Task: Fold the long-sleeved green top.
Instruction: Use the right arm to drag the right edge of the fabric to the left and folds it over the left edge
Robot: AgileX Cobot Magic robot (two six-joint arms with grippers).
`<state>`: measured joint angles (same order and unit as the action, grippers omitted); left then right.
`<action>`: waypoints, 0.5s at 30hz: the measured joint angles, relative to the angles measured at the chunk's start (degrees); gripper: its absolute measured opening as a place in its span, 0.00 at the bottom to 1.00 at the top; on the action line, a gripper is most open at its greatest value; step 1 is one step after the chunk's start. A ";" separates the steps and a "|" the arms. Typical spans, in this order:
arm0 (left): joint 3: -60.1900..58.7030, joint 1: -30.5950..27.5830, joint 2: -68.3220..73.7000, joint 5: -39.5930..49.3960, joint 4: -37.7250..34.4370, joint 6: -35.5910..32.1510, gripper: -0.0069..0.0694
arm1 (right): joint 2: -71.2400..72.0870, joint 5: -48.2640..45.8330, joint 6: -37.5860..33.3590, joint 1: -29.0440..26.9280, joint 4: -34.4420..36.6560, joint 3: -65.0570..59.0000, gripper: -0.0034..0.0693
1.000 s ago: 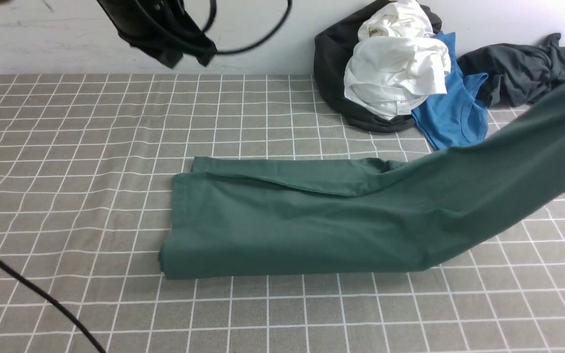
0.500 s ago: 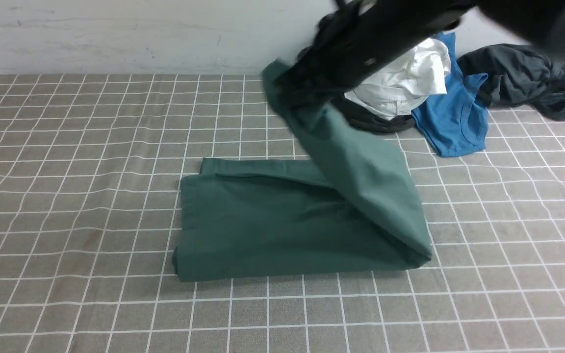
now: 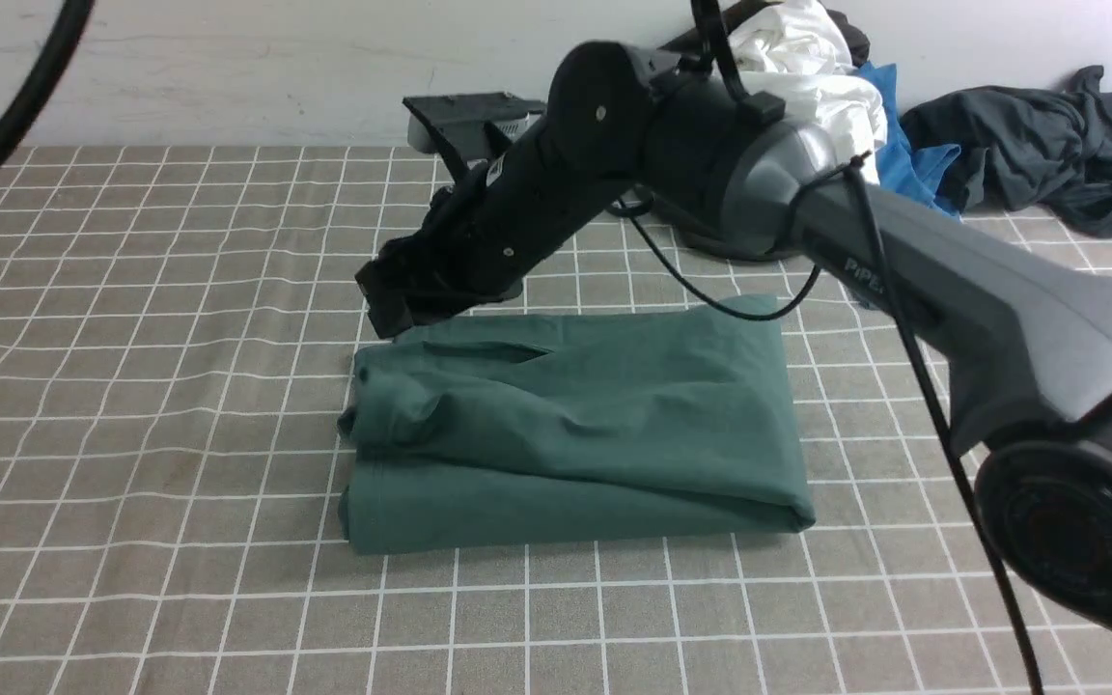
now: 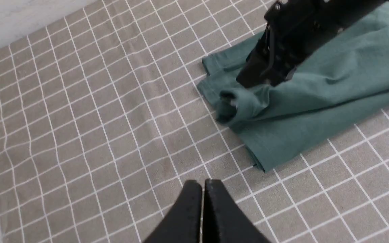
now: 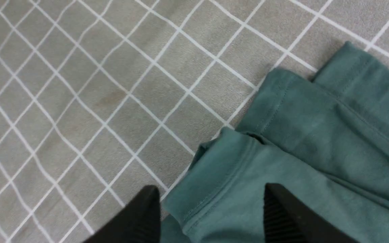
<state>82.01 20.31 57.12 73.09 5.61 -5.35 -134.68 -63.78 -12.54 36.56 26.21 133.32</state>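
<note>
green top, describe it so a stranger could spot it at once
On the grey checked tablecloth, look to the middle. The green top lies there folded into a rectangle. It is the only green garment; the other clothes are heaped by the wall.

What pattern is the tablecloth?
Taupe tablecloth with white grid lines; left wrist view shows it best.

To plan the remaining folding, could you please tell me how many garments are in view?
5: green top, centre; back right: white garment, black garment beneath it, blue T-shirt beside them, dark grey garment farthest right. The pile may hide more.
</note>
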 joint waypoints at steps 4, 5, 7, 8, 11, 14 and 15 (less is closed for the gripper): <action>-4.26 0.00 -5.19 0.07 2.66 1.74 0.08 | 1.22 -6.60 0.41 -0.88 -4.23 4.77 0.74; -6.66 0.00 -8.21 0.07 4.23 2.76 0.08 | 2.49 -7.05 1.64 -1.17 -6.50 4.76 0.74; -9.82 0.00 -11.02 0.07 6.13 4.19 0.08 | 4.14 -7.47 2.64 -1.47 -9.31 3.60 0.72; -12.87 0.00 -14.05 0.07 7.50 5.73 0.08 | 5.24 -7.55 2.85 -1.53 -11.25 2.16 0.68; -19.89 0.00 -21.46 0.13 9.74 10.35 0.08 | 6.31 -7.55 2.68 -1.19 -12.49 -3.12 0.53; -26.43 0.00 -28.17 0.24 10.14 13.30 0.08 | 4.65 -7.60 2.30 -0.52 -12.56 -7.38 0.35; -26.43 0.00 -28.64 0.24 10.14 13.48 0.08 | 4.65 -7.60 2.30 -0.52 -12.56 -7.38 0.35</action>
<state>55.57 20.31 28.49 73.33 15.74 8.14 -130.03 -71.38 -10.25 36.04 13.64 125.95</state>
